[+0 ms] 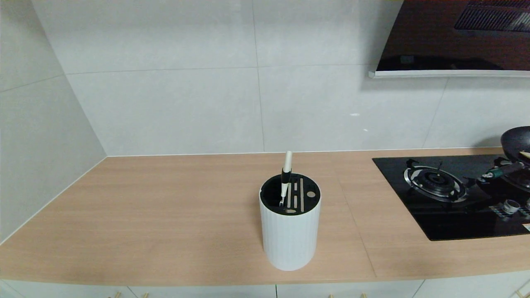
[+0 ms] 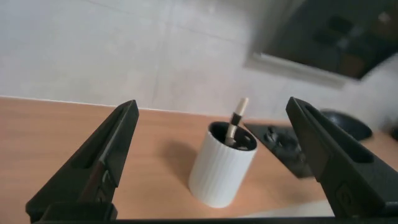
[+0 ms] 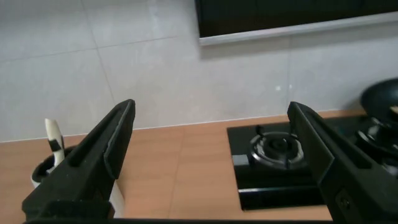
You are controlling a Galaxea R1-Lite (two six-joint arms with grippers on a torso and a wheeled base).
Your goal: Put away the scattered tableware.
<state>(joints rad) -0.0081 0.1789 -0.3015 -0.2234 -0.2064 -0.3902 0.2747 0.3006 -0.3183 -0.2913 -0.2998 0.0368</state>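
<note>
A white ribbed utensil holder [image 1: 290,231] with a black slotted top stands upright on the wooden counter [image 1: 165,215], near its front edge. One utensil with a cream and black handle [image 1: 286,171] stands in it, leaning slightly. From the left wrist view the holder [image 2: 222,169] is seen ahead, between the wide-apart fingers of my left gripper [image 2: 214,162], which is open and holds nothing. My right gripper [image 3: 214,162] is open too, held above the counter, with the holder [image 3: 46,174] off beside one finger.
A black gas hob [image 1: 455,194] is set into the counter on the right, with a dark wok [image 1: 516,142] on its far burner. A range hood [image 1: 455,37] hangs above it. Tiled walls close the back and left sides.
</note>
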